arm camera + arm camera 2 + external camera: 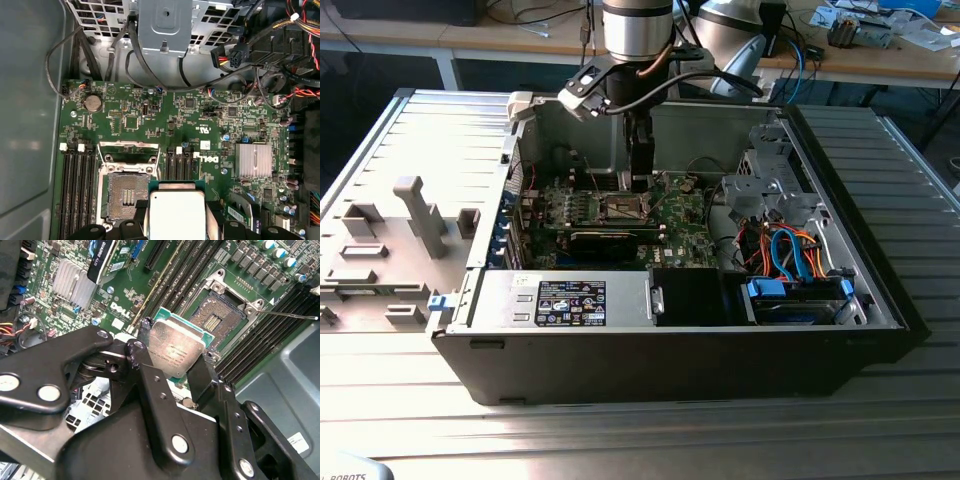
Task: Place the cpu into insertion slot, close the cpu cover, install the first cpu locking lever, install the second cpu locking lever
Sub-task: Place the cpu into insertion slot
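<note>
pincer (176, 349): clamped on two opposite edges of the cpu (170, 342).
cpu: near the insertion slot (218, 315), not seated in it.

I see open black computer case (670, 365) on the ribbed table (620, 430); silver heatsink (254, 161), coin battery (92, 103), orange cables (790, 242) beside the drive cage (765, 190).

Exterior view: high, well back from insertion slot (623, 208), looking down into open computer case (670, 350). First wrist view: close, straight above insertion slot (126, 197). Second wrist view: closer, apparently oblique, sharing same slot (218, 315).
</note>
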Controlling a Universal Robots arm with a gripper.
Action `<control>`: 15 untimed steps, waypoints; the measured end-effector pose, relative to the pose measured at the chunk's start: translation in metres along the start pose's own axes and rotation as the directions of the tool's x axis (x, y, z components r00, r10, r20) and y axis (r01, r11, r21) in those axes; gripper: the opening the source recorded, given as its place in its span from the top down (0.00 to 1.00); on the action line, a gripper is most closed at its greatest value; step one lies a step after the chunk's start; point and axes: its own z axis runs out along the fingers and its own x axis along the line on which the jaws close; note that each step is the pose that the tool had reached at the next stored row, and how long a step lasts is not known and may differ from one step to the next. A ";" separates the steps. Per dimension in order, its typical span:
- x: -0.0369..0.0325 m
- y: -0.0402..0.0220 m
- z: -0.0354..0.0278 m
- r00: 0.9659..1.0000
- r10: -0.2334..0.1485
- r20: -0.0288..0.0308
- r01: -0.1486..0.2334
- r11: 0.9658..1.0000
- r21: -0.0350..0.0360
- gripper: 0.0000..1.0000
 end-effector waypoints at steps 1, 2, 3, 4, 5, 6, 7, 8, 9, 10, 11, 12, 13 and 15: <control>0.0000 -0.0001 0.0001 1.000 0.002 -0.027 -0.002 1.000 -0.001 0.46; 0.0000 -0.0004 0.0000 0.998 0.005 -0.069 -0.005 1.000 -0.003 0.46; 0.0000 -0.0004 0.0000 0.996 0.006 -0.084 -0.006 1.000 -0.003 0.46; 0.0000 -0.0004 0.0000 0.996 0.006 -0.090 -0.007 1.000 -0.003 0.46; 0.0000 -0.0004 0.0000 0.996 0.006 -0.090 -0.007 1.000 -0.003 0.46; 0.0000 -0.0004 0.0000 0.996 0.007 -0.090 -0.007 1.000 -0.003 0.46; 0.0000 -0.0004 0.0000 0.996 0.006 -0.090 -0.007 1.000 -0.003 0.46; 0.0000 -0.0004 0.0000 0.996 0.006 -0.090 -0.007 1.000 -0.003 0.46; 0.0000 -0.0004 0.0000 0.996 0.006 -0.090 -0.007 1.000 -0.003 0.46; 0.0000 -0.0004 0.0000 0.996 0.006 -0.090 -0.007 1.000 -0.003 0.46; 0.0000 -0.0006 0.0000 0.996 0.006 -0.090 -0.007 1.000 -0.003 0.46; 0.0002 -0.0009 0.0000 0.996 0.007 -0.090 -0.007 1.000 -0.003 0.46; 0.0004 -0.0010 0.0000 0.996 0.007 -0.090 -0.007 1.000 -0.003 0.46; 0.0010 -0.0012 0.0001 0.996 0.007 -0.090 -0.007 1.000 -0.003 0.46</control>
